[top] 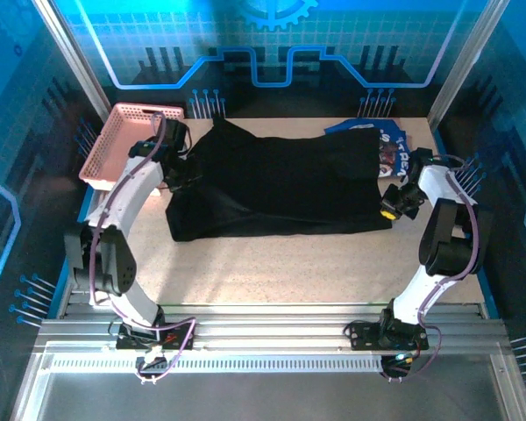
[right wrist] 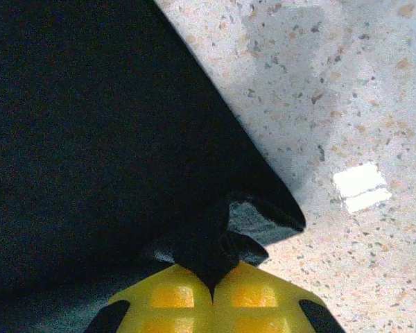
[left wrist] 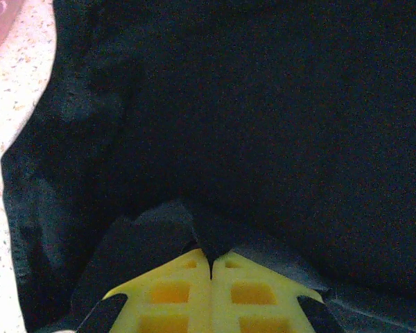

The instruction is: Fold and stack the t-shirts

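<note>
Left tool point(left wrist: 211, 267) has its yellow pads pressed together, a small ridge of the black t-shirt point(top: 280, 180) nipped between them at the shirt's 9 o'clock edge. Over at 3 o'clock the right tool point(right wrist: 213, 277) is likewise closed on a corner of the same shirt, with only a small tuck of cloth caught in it. That shirt lies spread across the middle of the bench point(top: 289, 272), a bit rumpled, and the blue t-shirt point(top: 390, 145) peeks out from beneath its 2 o'clock corner. My read is that a fold is being set up with both ends held. Watch that right-hand pinch: the bite looks shallow, and a quick lift could let the corner slide free and flop. If one arm rises ahead of the other, the fold line would skew. The blue t-shirt underneath could get dragged along, and the pink basket point(top: 123, 140) at 10 o'clock sits close enough to the left arm to snag loose cloth.
</note>
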`<state>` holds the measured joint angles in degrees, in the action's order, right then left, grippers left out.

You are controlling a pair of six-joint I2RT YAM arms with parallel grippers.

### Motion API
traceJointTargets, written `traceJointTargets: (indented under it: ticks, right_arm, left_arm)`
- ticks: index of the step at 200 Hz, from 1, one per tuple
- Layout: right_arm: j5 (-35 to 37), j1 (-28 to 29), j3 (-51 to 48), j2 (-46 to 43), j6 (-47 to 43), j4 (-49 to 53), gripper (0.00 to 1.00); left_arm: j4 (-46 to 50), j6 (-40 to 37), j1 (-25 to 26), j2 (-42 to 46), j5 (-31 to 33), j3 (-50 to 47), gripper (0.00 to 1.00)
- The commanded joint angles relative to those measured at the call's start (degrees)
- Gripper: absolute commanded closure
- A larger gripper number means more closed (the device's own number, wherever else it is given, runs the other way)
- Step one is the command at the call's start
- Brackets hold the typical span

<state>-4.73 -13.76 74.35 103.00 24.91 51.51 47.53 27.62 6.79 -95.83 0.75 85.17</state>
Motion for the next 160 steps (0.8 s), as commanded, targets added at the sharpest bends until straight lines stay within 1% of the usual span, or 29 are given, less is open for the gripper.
traceJointTargets:
  ticks: [1, 37, 67, 100, 160]
  right_arm:
    - [0.11, 0.75, 2.49, 2.14, -1.10, 0.88, 1.00]
    - [-0.15, 0.84, 5.06, 4.47, -1.29, 1.21, 1.00]
    - [-0.45, 1.13, 7.31, 5.78, -1.51, 1.84, 1.00]
    - [-0.89, 1.89, 9.38, 6.94, -1.67, 2.62, 1.00]
    - [-0.88, 2.33, 11.80, 8.30, -1.85, 3.47, 1.00]
  left_arm:
    - [-0.09, -3.85, -0.53, -3.12, 1.33, 4.74, 1.00]
    - [2.05, -6.67, -0.55, -8.86, 3.29, 11.64, 1.00]
    - [3.05, -7.86, -0.71, -10.95, 4.51, 14.89, 1.00]
    - [2.45, -7.59, -2.15, -9.46, 5.22, 13.59, 1.00]
    - [0.90, -7.29, -5.67, -4.76, 4.37, 8.42, 1.00]
